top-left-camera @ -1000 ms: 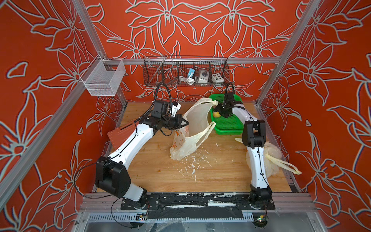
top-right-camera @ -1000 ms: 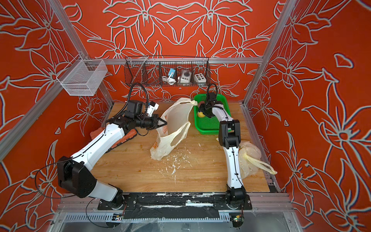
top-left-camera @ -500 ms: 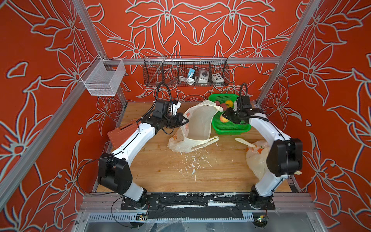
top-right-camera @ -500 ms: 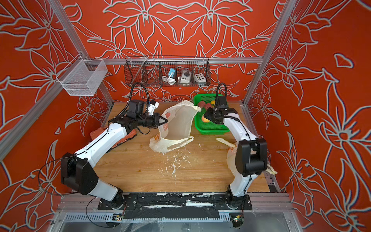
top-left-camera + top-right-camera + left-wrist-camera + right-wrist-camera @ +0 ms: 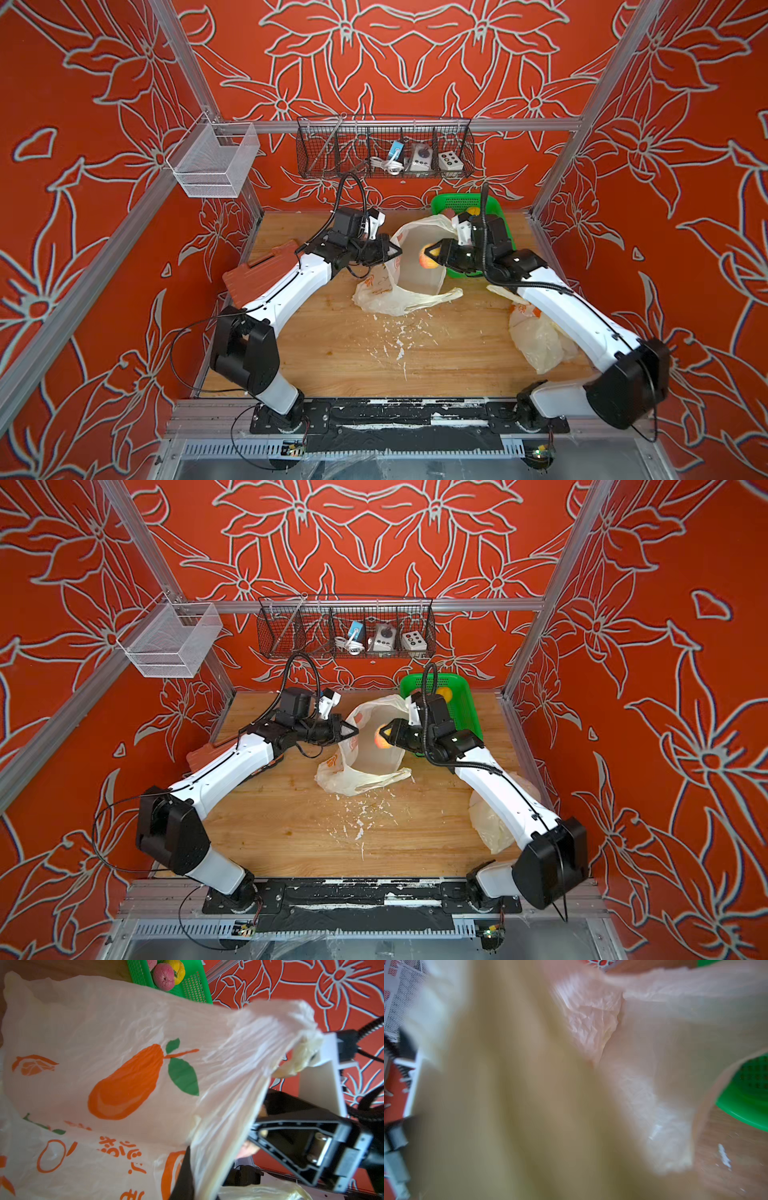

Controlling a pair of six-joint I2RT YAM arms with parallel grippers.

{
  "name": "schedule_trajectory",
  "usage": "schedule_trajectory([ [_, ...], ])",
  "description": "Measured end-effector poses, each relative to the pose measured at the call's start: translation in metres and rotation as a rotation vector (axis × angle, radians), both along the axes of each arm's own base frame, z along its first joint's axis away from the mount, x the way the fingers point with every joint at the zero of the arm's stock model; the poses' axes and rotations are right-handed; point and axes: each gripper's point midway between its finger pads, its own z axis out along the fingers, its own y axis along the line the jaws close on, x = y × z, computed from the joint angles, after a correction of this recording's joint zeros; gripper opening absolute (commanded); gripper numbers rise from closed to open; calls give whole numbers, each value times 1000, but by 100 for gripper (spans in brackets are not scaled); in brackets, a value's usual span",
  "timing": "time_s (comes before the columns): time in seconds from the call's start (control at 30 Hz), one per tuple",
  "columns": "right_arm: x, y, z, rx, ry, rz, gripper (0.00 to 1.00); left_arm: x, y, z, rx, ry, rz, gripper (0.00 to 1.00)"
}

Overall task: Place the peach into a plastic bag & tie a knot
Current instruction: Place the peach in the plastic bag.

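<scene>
Left gripper (image 5: pixel 391 251) is clamped shut on the rim of the plastic bag (image 5: pixel 399 297). It lifts that side, so the mouth stands open toward the right arm. The bag's base rests on the wooden table (image 5: pixel 353 353).

Right gripper (image 5: pixel 434 254) has its jaws closed on the peach (image 5: pixel 426 261). In both top views the fruit hangs at the bag's mouth, against the pale inside. We cannot tell whether it is past the rim. The right wrist view is mostly blurred plastic, with the bag's inside, the basket and the table showing at its right.

We judge the step in hand to be the drop into the bag. To do it well:
- Carry the peach deeper and lower before release, so it lands on the bag's floor, not its lip.
- Hold the left rim high and taut, since slack would fold the mouth.
- Open wide, then back out along the entry line, clear of the 1 handle loop (image 5: pixel 440 296) lying on the table.
- Mind the green basket (image 5: pixel 457 203) just behind the right wrist.
</scene>
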Motion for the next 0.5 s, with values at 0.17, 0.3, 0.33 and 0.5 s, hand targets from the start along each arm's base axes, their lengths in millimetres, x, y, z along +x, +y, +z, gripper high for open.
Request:
schedule_trajectory([
  [0.17,31,18,-88,-74,120,0,65,7,2,-3,-13,13,62,0],
  [0.3,26,19,-112,-132,163,61,84,9,10,-28,5,70,132,0],
  [0.33,25,19,-108,-133,158,79,85,9,13,-34,11,89,151,0],
  [0.5,11,-2,-66,-99,94,104,79,25,32,-45,33,141,258,0],
])
